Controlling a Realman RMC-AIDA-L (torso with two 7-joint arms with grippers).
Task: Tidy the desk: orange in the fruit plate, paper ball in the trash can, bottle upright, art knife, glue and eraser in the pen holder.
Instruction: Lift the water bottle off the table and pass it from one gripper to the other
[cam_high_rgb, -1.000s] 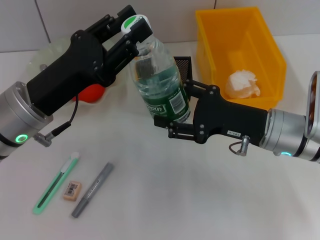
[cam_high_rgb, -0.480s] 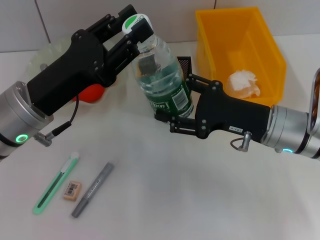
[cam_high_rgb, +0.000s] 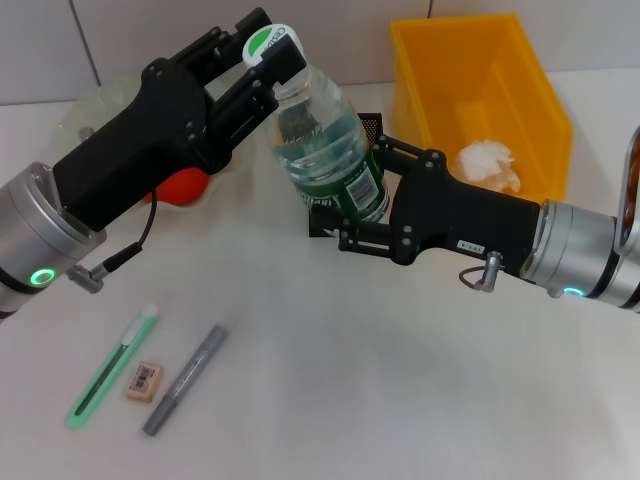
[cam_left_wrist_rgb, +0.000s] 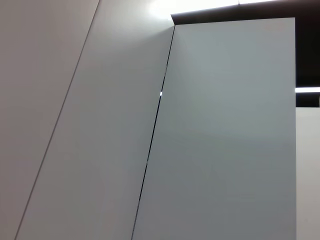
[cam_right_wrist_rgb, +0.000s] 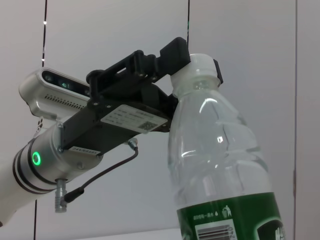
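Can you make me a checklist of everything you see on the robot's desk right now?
Surface: white table, mostly bare in front.
Job's things: bottle tilted, held by both tools; orange by the fruit plate; paper ball in the yellow trash can; art knife, eraser, glue lying flat; pen holder behind the bottle.
Clutter: nothing seen.
Grippers: left tool shut on the cap; right tool shut on the label.
Cables: black wire on the left arm.
Surroundings: tiled wall.

We're in a lab-style test room: a plain white table (cam_high_rgb: 330, 400) against a pale panelled wall (cam_left_wrist_rgb: 100, 125). Staged desk props sit out, a yellow plastic bin (cam_high_rgb: 480, 95) and a pale fruit plate (cam_high_rgb: 85, 120).
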